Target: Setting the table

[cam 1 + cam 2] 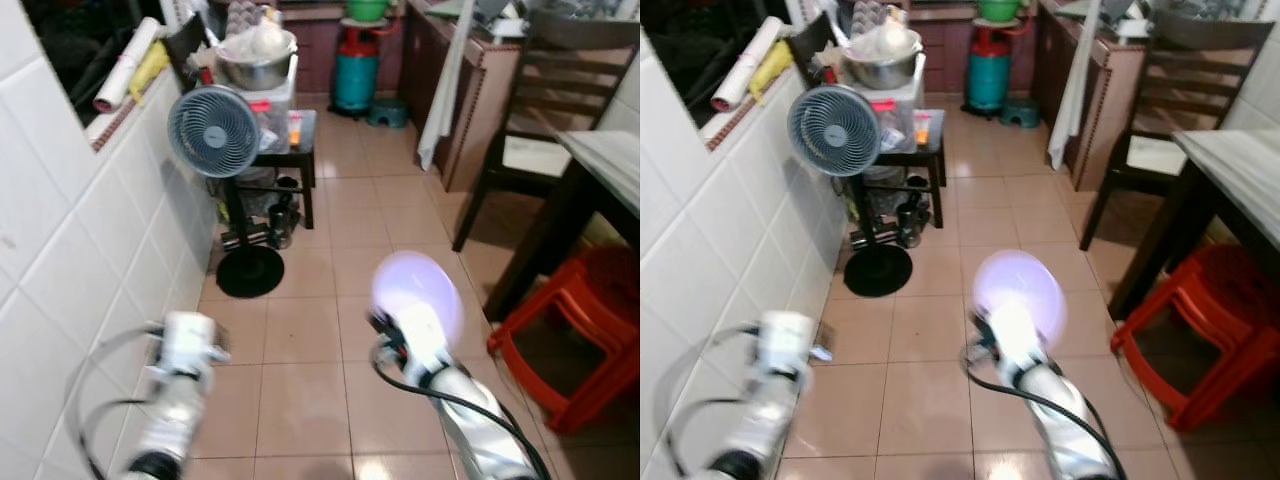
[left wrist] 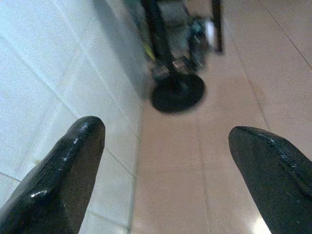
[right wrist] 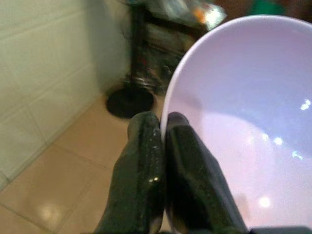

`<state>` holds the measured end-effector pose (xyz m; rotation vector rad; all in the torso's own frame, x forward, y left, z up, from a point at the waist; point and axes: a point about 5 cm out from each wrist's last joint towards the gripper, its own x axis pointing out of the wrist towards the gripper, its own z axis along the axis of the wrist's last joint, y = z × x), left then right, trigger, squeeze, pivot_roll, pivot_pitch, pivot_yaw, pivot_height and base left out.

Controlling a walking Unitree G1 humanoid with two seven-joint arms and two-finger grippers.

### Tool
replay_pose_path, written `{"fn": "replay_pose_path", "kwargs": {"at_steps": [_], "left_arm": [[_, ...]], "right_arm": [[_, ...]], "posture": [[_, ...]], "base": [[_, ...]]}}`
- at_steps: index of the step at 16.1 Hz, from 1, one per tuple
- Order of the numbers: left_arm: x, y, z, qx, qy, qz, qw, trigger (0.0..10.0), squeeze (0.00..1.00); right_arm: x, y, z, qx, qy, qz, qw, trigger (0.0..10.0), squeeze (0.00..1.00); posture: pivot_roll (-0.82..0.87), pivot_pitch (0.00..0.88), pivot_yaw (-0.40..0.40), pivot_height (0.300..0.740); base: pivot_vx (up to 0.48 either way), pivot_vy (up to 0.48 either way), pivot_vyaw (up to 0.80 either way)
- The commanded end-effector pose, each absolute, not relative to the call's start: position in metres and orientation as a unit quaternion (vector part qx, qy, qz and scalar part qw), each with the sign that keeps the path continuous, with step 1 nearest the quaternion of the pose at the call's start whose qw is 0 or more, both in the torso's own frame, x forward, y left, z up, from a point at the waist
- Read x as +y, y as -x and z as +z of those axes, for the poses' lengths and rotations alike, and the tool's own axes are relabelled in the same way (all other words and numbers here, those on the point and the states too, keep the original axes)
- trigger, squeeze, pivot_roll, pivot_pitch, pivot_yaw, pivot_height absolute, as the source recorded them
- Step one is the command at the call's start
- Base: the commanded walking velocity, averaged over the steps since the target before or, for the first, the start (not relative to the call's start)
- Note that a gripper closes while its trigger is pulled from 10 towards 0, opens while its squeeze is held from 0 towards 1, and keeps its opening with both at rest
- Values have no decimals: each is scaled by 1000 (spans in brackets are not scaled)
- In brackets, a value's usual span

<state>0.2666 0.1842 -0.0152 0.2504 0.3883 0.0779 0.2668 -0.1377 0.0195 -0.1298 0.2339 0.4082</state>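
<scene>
From the left eye view we're looking down a narrow tiled kitchen floor (image 1: pixel 330 330), with the white tiled wall (image 1: pixel 60 300) running along our left. Our right gripper (image 1: pixel 385 335) is held out in front of us over the floor, carrying a pale lilac bowl (image 1: pixel 417 290) tilted up on edge so its face is toward the camera. Our left gripper (image 1: pixel 190 340) sits low near the wall, a bit blurry here. Further ahead there's a standing fan (image 1: pixel 214 131) on a round black base, right beside a small dark side table (image 1: pixel 290 150) with a metal bowl (image 1: pixel 257 62) on a clear box. A teal gas cylinder (image 1: pixel 355 75) stands at the far end. On our right there's a dark wooden chair (image 1: pixel 540 110), a table (image 1: pixel 610 165) with a pale top, and a red plastic stool (image 1: pixel 585 320) tucked by the table's edge. The right eye view gives the same layout, just shifted. In the left wrist view, the two black fingers (image 2: pixel 73 161) are spread wide apart with nothing between them, pointing at the floor and the fan's base. In the right wrist view, the fingers (image 3: pixel 146 165) are pinched tight together on the bowl's rim, the bowl's inner face shiny and off to one side.
</scene>
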Motion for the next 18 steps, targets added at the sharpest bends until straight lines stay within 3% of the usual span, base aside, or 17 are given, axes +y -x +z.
{"fn": "replay_pose_path", "kwargs": {"at_steps": [1, 5, 8, 13, 18], "left_arm": [[189, -264, -19, 215, -144, 29, 966, 10000, 0], [182, -245, -43, 310, -135, -2, 941, 10000, 0], [187, -218, -65, 404, -107, -16, 908, 10000, 0], [203, -209, -69, 434, -40, 64, 898, 10000, 0], [203, -196, -77, 469, -27, 51, 881, 10000, 0]], "right_arm": [[-138, -268, 12, 128, 47, 171, 976, 10000, 0], [-146, -249, -30, 249, 31, 114, 961, 10000, 0], [-135, -227, -52, 313, 59, 155, 935, 10000, 0], [-132, -219, -59, 331, 73, 185, 922, 10000, 0], [-114, -225, -55, 325, 89, 220, 915, 10000, 0]], "posture": [[3, 0, -8, 740], [-12, 0, 3, 740], [-31, 0, 13, 740], [-25, 0, 0, 740], [-24, 0, -7, 740]], "base": [[0, 0, 0], [0, 0, 0], [0, 0, 0], [0, 0, 0], [0, 0, 0]]}}
